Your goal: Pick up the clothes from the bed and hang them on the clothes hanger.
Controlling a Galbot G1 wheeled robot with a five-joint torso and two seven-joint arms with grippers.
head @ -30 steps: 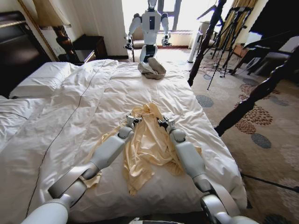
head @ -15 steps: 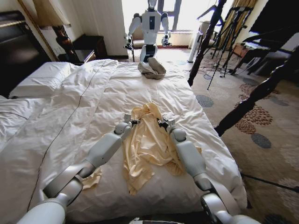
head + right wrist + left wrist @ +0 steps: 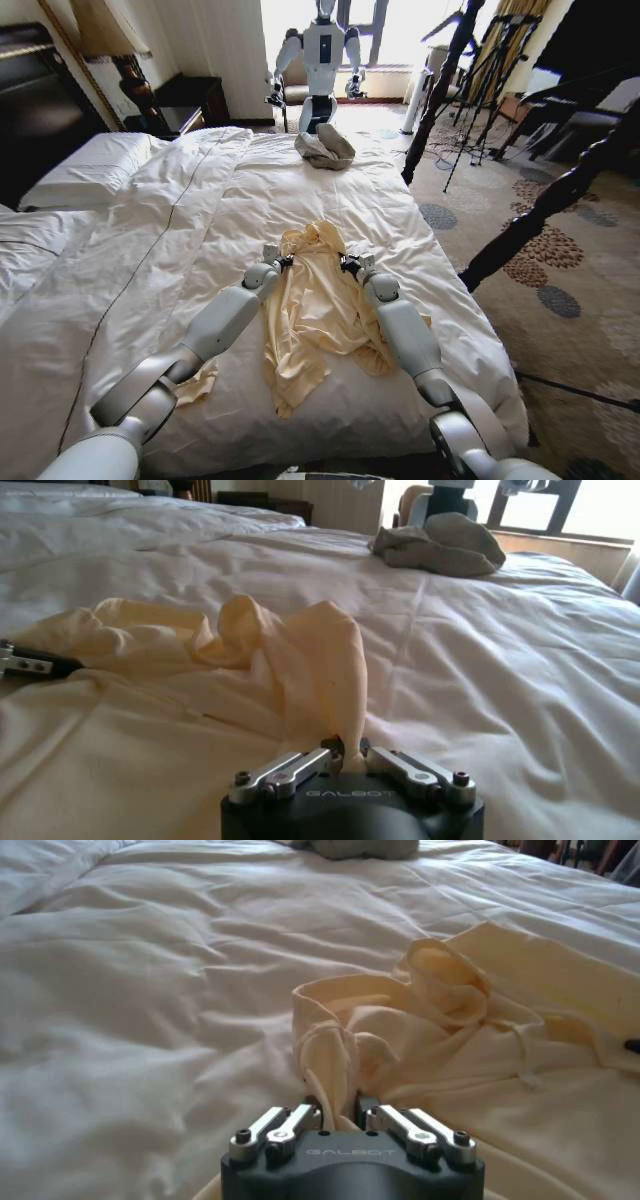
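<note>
So you're working both arms at once here. The pale cream-yellow long-sleeved top (image 3: 322,310) is lying crumpled on the near right part of the wide bed with the white quilted duvet (image 3: 180,220). Your left claw (image 3: 277,258) is pinching a fold of the soft fabric at the top's far left corner, and your right claw (image 3: 350,263) is clamping a raised ridge of it at the far right corner. My guess is you're gripping it at two spread points, roughly the shoulders, so it opens out flat when lifted instead of bunching. The grey-beige cloth bundle (image 3: 324,147) is sitting well apart at the far edge of the bed.
</note>
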